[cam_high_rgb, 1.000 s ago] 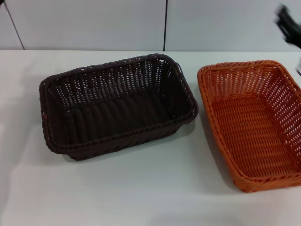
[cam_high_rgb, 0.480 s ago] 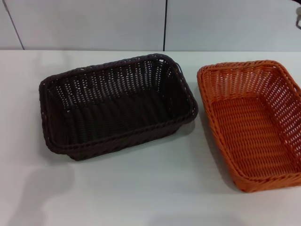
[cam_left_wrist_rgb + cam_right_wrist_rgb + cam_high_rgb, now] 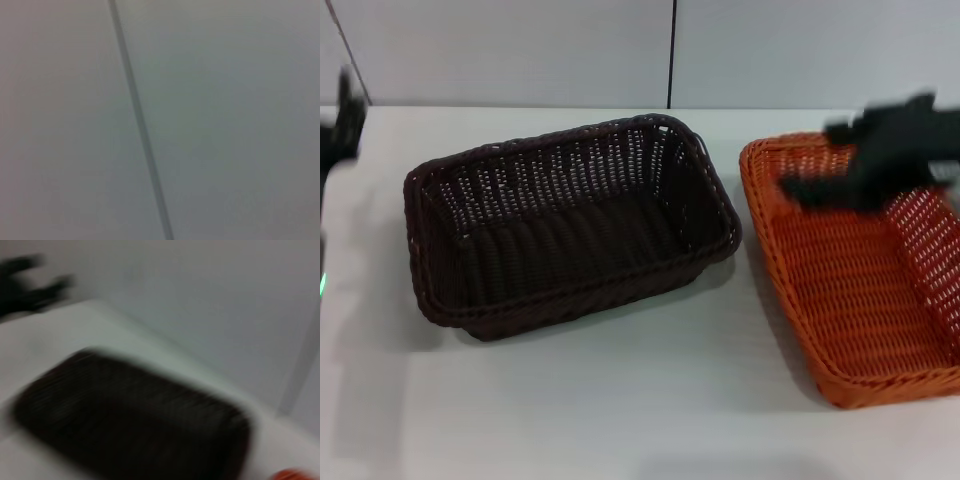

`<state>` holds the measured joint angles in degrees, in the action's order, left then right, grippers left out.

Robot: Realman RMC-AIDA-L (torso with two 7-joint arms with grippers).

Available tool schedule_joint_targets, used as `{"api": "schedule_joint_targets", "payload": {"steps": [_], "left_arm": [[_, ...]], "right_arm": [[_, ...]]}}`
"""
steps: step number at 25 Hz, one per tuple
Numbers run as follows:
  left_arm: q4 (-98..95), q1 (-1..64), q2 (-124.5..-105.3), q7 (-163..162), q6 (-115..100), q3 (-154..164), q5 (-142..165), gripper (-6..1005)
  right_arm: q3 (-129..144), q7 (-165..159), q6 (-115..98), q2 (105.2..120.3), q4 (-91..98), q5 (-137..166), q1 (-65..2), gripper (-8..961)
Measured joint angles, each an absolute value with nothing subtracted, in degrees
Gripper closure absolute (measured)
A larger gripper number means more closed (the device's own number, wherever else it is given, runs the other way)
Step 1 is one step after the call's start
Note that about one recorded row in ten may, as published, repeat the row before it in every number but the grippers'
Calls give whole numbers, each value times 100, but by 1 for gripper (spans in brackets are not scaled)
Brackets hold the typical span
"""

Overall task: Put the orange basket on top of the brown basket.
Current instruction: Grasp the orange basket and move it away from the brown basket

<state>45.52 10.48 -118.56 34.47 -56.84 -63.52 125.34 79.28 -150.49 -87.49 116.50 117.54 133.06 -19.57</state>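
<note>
The orange basket (image 3: pixel 860 290) stands on the white table at the right in the head view, open side up. The brown basket (image 3: pixel 570 225) stands left of it, apart from it, and fills the right wrist view (image 3: pixel 135 425) as a dark blur. My right gripper (image 3: pixel 825 160) is a dark blur above the far end of the orange basket. My left gripper (image 3: pixel 342 128) is a blur at the left edge, left of the brown basket; it also shows far off in the right wrist view (image 3: pixel 30 285). A sliver of the orange basket (image 3: pixel 290 474) shows there too.
The white table (image 3: pixel 620 400) is bare in front of both baskets. A pale wall with a dark vertical seam (image 3: pixel 670 50) runs behind the table. The left wrist view shows only that wall and a seam (image 3: pixel 140 125).
My right gripper has come in from the upper right edge to over the far end of the orange basket. My left gripper has come into view at the left edge. The baskets have not moved.
</note>
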Motion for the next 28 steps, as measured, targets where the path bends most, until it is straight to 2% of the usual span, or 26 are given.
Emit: {"api": "schedule_joint_targets", "payload": {"steps": [2,4,8,19,28], "left_arm": [[4375,822,-11859,3122,-5731,-6329,12494,221],[4203,641,-11854,2797,-5784,-6346,12451,221],[3852,457,-11845,2381,-5855,-6400,12313,221],[3333,643,-11863,2192,-5757,-6274,11939,222],[3268,725,-11865,2187,-5659,-6301,11859,223]], "right_arm": [[7026,-14710,-10484,11661,11544,12646,-2516,285],[6579,-14446,-11266,11648,11275,12569,-2770,287],[6258,-14081,-11754,11613,10962,12667,-2857,290],[6412,-13531,-11969,11668,10493,13692,-2823,297],[6634,-13177,-11660,11809,10059,14299,-2839,304]]}}
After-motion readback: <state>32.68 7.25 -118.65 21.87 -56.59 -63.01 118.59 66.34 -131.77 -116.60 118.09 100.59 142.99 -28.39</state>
